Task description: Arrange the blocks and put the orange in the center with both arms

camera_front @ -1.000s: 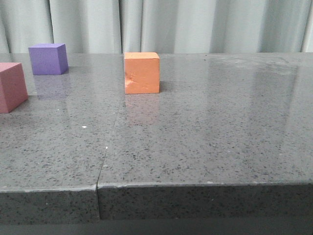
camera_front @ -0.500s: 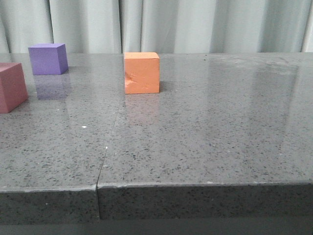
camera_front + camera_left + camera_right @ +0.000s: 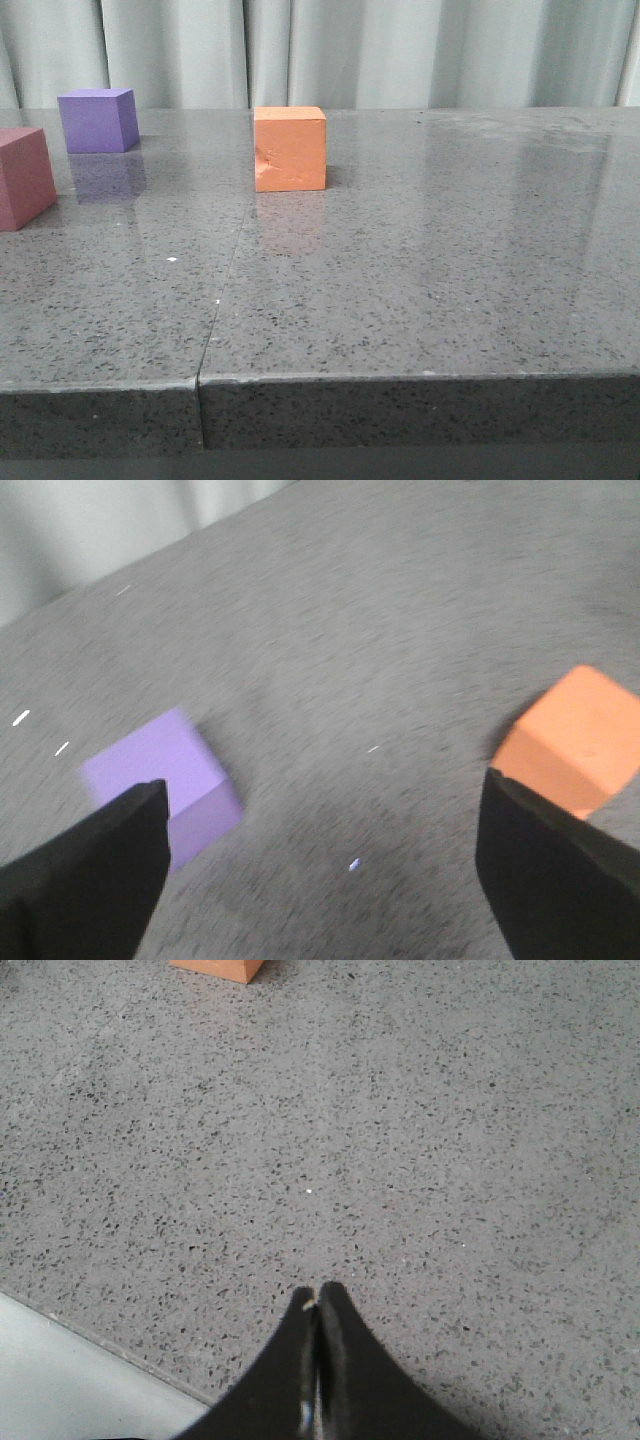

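In the front view the orange cube (image 3: 290,149), with a dent in its near face, stands mid-table. The purple cube (image 3: 97,120) stands at the far left and the pink-red cube (image 3: 24,177) at the left edge, partly cut off. No gripper shows in the front view. In the blurred left wrist view my left gripper (image 3: 320,855) is open wide and empty above bare table, with the purple cube (image 3: 160,775) beside one finger and the orange cube (image 3: 572,742) beside the other. My right gripper (image 3: 318,1295) is shut and empty over the table; an orange cube corner (image 3: 215,968) is far ahead.
The table is grey speckled stone (image 3: 420,270) with a seam (image 3: 222,290) running from the front edge toward the back. A pale curtain (image 3: 400,50) hangs behind it. The table's near edge (image 3: 90,1335) lies beside my right gripper.
The pink-red cube has not moved in the front view. The orange and purple cubes have not moved.
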Motion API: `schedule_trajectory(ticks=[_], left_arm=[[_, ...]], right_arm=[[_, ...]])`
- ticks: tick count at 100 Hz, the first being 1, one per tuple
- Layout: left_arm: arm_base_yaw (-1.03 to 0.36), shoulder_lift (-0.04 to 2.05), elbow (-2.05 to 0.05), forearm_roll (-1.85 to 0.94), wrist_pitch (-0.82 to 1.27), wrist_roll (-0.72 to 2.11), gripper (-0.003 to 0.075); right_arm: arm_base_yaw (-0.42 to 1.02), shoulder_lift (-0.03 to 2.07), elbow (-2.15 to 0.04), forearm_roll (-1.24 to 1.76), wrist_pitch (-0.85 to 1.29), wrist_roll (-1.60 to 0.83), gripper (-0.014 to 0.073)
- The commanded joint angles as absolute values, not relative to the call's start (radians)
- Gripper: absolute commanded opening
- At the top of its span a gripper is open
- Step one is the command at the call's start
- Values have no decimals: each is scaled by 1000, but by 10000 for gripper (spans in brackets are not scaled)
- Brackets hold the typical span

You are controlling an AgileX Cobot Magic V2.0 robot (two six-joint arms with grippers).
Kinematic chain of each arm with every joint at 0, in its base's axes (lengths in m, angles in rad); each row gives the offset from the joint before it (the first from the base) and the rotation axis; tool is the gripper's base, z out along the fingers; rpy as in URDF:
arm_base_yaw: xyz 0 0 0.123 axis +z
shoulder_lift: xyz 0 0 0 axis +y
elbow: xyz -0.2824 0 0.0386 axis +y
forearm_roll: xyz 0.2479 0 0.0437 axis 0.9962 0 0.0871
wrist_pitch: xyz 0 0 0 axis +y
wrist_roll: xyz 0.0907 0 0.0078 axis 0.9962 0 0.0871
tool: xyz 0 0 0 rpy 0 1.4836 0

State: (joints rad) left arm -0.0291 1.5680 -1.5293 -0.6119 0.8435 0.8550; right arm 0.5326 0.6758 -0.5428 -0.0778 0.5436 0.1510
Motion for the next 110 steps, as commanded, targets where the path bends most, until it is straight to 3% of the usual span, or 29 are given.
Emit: schedule_trajectory(ticks=[1,29,70,110], left_arm=[[-41,1562,-1594,-757,870,1000,599],[-135,1663,-1681,-757,928,1224,599],[-340,1830,-1808,-613,926,1229,599],[-381,1903,-1815,-621,936,1229,599]], right_arm=[[529,673,-567,-92,481,143,-68],[529,673,-567,-92,481,143,-68],[529,673,-567,-92,481,143,-68],[529,673,-567,-92,481,143,-68]])
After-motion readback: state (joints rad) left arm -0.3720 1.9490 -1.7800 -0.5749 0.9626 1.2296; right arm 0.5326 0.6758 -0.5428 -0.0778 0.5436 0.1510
